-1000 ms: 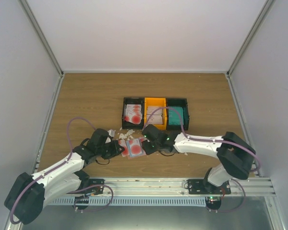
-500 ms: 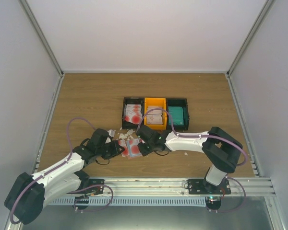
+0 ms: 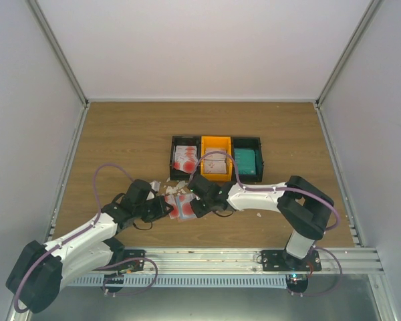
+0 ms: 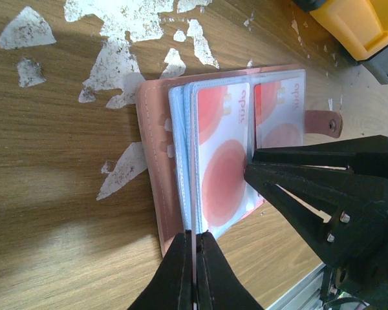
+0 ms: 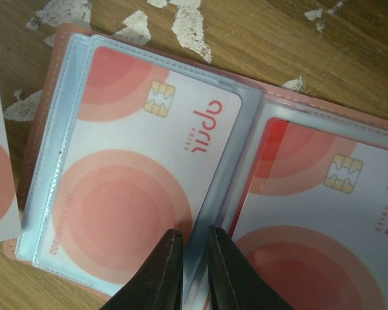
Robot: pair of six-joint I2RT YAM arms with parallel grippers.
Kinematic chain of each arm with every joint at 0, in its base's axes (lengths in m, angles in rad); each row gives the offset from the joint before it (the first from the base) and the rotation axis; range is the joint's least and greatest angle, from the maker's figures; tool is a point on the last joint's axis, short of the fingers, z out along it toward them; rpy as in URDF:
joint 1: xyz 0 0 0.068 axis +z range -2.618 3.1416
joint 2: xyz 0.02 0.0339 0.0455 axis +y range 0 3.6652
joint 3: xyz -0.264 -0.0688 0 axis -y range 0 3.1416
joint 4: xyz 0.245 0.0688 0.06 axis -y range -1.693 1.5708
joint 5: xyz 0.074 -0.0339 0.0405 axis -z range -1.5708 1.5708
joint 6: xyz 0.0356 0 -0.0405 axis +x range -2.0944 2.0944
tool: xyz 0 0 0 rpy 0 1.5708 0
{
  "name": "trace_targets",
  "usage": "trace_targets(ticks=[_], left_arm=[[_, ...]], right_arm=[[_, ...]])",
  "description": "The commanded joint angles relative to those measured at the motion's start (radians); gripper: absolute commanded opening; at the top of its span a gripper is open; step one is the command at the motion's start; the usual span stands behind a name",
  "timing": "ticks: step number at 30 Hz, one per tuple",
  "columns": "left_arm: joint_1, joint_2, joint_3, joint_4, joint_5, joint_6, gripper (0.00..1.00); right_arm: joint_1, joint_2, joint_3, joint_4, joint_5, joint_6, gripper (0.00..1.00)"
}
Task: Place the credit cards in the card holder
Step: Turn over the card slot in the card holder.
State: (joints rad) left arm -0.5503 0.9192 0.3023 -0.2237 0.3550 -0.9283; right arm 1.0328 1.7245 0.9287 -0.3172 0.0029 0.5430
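Where the left fingers (image 4: 181, 271) meet, low in the left wrist view, they are pinched together on a loose card, seen edge-on. The holder (image 4: 152, 161) lies open on the desk (image 3: 120, 140), between the two arms. The right fingers (image 5: 168, 271), bottom centre of their own view, stand narrow astride a page's edge with a slit between them; no grip shows. Two cards (image 5: 136, 168) sit in pockets, so the step looks like opening a pocket for the card in the left fingers. Next, the right fingers likely must close on one film only, without dragging the holder. Only the top view shows more cards in the tray (image 3: 172, 159) beyond. Both wrist views show the stacked page edges.
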Motion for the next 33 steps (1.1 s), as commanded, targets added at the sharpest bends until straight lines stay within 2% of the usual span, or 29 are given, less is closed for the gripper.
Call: trace_targets(ticks=[1,10,24,33], left_arm=[[-0.002,-0.004,-0.012,0.036,-0.002,0.013,0.0],[-0.002,-0.01,-0.011,0.032,0.0,0.018,0.0],[-0.002,-0.006,-0.011,0.06,0.02,0.025,0.0],[-0.002,0.031,-0.04,0.145,0.075,0.019,0.0]], right_arm=[[0.009,0.042,-0.017,-0.063,0.031,0.002,0.12],[0.009,0.037,-0.026,-0.063,0.05,0.026,0.06],[0.008,0.052,-0.028,-0.042,0.034,0.02,0.05],[0.009,0.055,-0.032,-0.033,0.028,0.022,0.05]])
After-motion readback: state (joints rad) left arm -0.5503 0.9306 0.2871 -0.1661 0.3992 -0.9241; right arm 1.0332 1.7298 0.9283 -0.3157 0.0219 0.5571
